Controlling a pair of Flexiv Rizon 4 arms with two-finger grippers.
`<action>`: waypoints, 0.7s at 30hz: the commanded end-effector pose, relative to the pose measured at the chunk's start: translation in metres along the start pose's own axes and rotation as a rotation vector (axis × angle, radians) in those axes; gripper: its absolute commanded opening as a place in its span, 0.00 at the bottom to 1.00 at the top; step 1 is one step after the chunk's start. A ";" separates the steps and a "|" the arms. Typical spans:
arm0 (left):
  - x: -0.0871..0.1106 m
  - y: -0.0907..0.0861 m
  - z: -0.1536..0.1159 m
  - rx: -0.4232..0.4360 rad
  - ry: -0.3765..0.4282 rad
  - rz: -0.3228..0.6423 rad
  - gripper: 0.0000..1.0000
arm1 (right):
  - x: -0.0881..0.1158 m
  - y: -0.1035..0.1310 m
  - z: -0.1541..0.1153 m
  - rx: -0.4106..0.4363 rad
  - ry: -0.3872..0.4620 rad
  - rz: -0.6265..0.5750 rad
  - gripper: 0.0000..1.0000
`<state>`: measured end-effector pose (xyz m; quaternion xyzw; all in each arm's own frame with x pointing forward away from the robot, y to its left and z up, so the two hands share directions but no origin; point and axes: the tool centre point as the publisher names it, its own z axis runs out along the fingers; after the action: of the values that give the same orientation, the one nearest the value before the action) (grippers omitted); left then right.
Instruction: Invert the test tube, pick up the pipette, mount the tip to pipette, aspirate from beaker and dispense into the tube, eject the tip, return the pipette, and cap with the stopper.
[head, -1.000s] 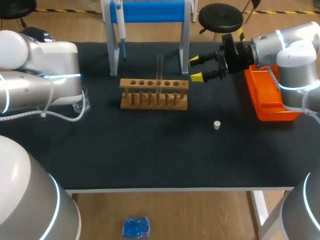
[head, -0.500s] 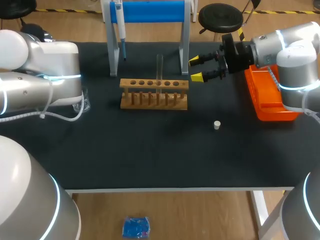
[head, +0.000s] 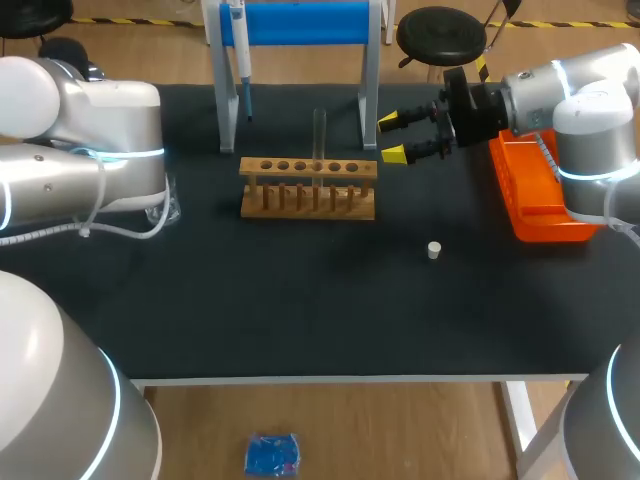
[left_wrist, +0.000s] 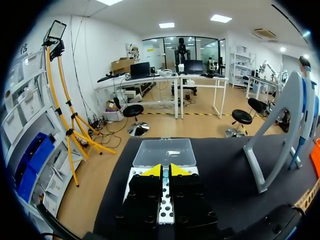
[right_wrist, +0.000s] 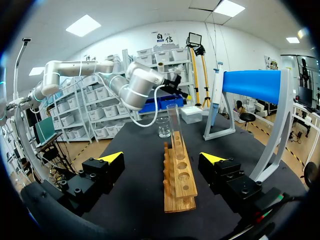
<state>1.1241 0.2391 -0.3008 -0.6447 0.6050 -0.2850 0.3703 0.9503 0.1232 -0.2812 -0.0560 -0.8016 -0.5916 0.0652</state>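
The right arm (head: 570, 95) comes in over the orange tray (head: 535, 205) and holds its gripper (head: 392, 137) level, just beside the end of the wooden rack (head: 308, 187). Its fingers are spread wide with nothing between them. From its wrist, the right gripper (right_wrist: 162, 157) looks down the length of the rack, where the test tube (head: 320, 135) stands upright in a hole.

The left arm (head: 90, 150) lies across the table's left side. The left gripper (left_wrist: 165, 170) hangs above the tip box (left_wrist: 164, 150), its yellow tips drawn together and most likely holding a small clear item.

Over the last second the left arm's housing has crept slightly toward the far side. The right arm has not moved.

The pipette (head: 240, 50) hangs on the blue stand (head: 300, 22) at the far edge. The beaker (head: 165, 205) sits against the left arm. The stopper (head: 434, 250) lies alone on the black table (head: 300, 320), whose near half is otherwise open.
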 end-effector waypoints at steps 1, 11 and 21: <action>-0.001 -0.007 -0.016 0.006 0.013 -0.001 0.00 | 0.001 0.000 0.000 0.001 -0.002 -0.001 1.00; 0.002 -0.036 -0.089 -0.031 0.188 0.073 0.00 | 0.001 0.000 0.000 0.001 -0.002 -0.001 1.00; 0.021 -0.042 -0.170 -0.003 0.509 0.265 0.00 | 0.001 0.000 0.000 0.001 -0.002 -0.001 1.00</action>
<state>1.0683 0.1818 -0.2123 -0.5276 0.7075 -0.3372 0.3277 0.9503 0.1233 -0.2812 -0.0559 -0.8016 -0.5916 0.0652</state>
